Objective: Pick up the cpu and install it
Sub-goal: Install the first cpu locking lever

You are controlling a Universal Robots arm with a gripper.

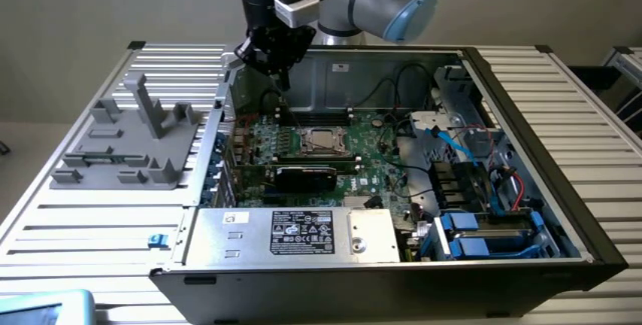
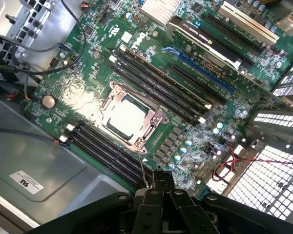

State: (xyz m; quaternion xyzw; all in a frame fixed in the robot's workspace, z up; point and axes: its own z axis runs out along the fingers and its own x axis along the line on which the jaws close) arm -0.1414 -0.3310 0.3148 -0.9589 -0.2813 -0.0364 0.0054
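In the exterior view, your tool (image 1: pixel 284 82) hangs over the open computer case (image 1: pixel 592 212) on the counter (image 1: pixel 90 220), toward that view's left, jaws pressed together on nothing. The cpu (image 1: pixel 321 140) lies flat on the motherboard (image 1: pixel 373 168) below. In the wrist view, the cpu (image 2: pixel 127 117) sits inside the socket frame (image 2: pixel 155 121), apart from the tool (image 2: pixel 161 179).
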